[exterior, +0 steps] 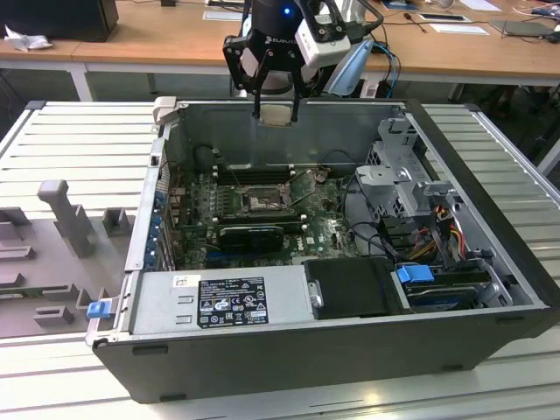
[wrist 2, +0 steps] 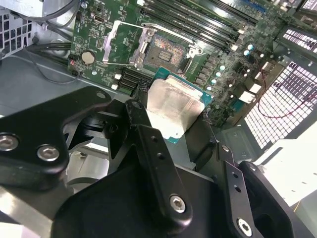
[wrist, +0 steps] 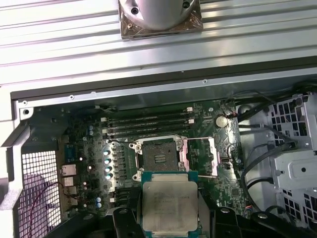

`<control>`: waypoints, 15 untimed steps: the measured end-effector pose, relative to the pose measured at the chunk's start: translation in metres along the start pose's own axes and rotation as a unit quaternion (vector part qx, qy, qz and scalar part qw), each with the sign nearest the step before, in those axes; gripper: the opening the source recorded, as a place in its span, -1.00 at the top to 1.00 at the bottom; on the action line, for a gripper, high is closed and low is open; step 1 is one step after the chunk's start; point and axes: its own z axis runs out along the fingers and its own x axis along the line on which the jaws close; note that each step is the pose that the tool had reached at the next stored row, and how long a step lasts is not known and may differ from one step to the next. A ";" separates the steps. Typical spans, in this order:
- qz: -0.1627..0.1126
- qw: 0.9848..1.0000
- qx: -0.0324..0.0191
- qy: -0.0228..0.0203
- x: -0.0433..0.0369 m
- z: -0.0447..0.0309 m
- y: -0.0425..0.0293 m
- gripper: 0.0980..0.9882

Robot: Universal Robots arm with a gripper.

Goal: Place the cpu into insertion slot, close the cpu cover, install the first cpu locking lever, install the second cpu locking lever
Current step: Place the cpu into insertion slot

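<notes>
Two black fingers (wrist 2: 143, 126) of the gripper (exterior: 278, 112) clench the small flat square cpu (exterior: 278, 116) with its silvery-grey metal top. We see it held in the air over the open dark-grey metal computer case (exterior: 262, 341), well apart from the green motherboard (wrist: 228, 191) below. There the square insertion slot (wrist: 158, 158), dark-centred and silver-rimmed, lies bare. The thin silvery frame-shaped cpu cover (wrist: 203, 156) is swung open just beside it, and long narrow black memory slots (wrist: 148, 121) run near another edge.
</notes>
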 end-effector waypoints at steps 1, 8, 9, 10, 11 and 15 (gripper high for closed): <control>0.001 1.000 0.000 0.000 0.0000 0.0000 0.0000 0.00; 0.007 1.000 0.000 -0.001 0.0002 0.0000 0.0000 0.00; 0.009 1.000 0.000 -0.001 0.0002 0.0000 0.0000 0.00; 0.010 1.000 0.000 -0.001 0.0002 0.0000 0.0000 0.00; 0.011 1.000 0.000 -0.001 0.0002 0.0000 0.0000 0.00; 0.015 1.000 0.000 -0.001 0.0003 0.0000 0.0000 0.00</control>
